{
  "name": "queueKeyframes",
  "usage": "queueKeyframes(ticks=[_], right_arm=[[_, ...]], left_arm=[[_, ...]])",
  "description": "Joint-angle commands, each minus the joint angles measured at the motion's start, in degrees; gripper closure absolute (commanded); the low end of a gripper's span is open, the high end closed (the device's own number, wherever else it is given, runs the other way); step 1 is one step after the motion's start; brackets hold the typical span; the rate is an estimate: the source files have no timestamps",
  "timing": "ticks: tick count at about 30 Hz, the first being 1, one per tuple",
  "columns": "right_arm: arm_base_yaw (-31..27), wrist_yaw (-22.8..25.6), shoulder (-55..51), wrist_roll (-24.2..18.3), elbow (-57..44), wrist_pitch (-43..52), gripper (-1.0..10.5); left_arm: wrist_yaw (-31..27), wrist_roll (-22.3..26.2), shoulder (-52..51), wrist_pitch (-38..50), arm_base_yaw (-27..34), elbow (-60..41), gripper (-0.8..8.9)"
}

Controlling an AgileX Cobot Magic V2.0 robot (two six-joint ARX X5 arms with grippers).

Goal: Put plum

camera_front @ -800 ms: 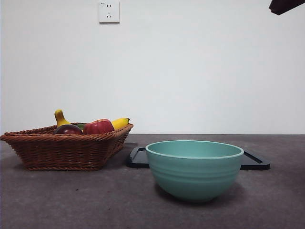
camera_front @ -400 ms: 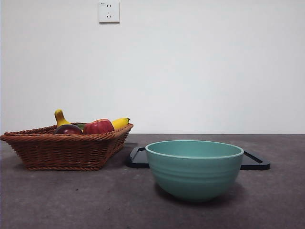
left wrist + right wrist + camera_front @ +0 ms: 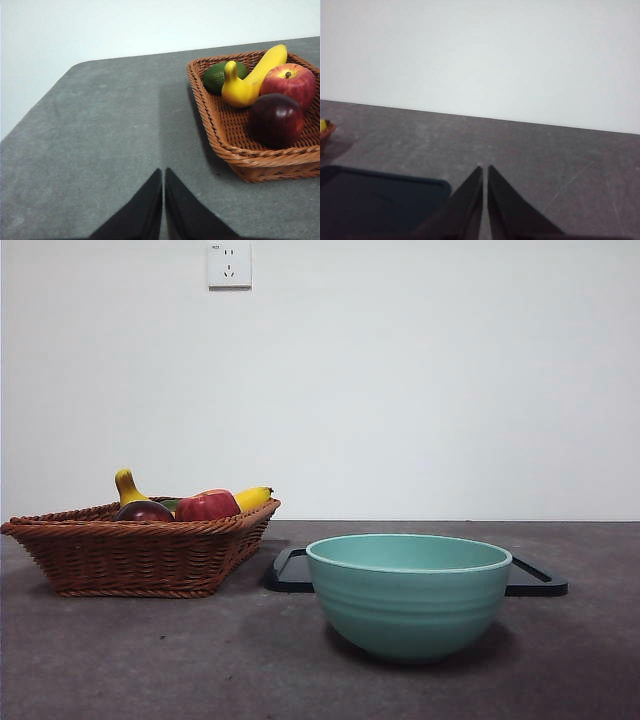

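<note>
Claw state first: the left claw (image 3: 163, 172) is seen with its two black jaws pressed together, tips touching, nothing held; it hangs above bare bench (image 3: 100, 130) beside the wicker basket (image 3: 235, 155). The right claw (image 3: 485, 170) is likewise closed and empty, over the bench near a corner of the dark tray (image 3: 375, 200), and is moving.

Plum (image 3: 276, 119) is lying in the wicker basket, near its front wall, touching or nearly touching the red apple (image 3: 287, 85). Yellow banana (image 3: 252, 75) and green avocado (image 3: 220, 76) are set behind it. From the front, the plum (image 3: 142, 511) shows just above the rim.

Step judged: not yet begun; the approach to the plum is pending. Jaws must be opened, then brought down over the plum, clear of apple and rim.

Teal bowl (image 3: 408, 592) stands empty in front of the tray, well apart from the basket; it is the likely destination, though that is not stated. Open bench is left between them.
</note>
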Motion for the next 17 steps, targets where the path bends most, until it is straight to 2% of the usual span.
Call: queueKeyframes(ticks=[1, 7, 17], right_arm=[[0.2, 0.3, -2.5, 0.0, -4.0, 3.2, 9.4], [1.1, 4.6, -6.3, 2.8, -11.2, 6.4, 9.4], [1.1, 4.8, -7.1, 3.0, -12.9, 3.2, 9.4]], left_arm=[[0.1, -0.4, -0.1, -0.5, 0.2, -1.2, 8.06], [0.1, -0.4, -0.1, -0.5, 0.2, -1.2, 8.06], [0.1, -0.4, -0.1, -0.5, 0.2, -1.2, 8.06]])
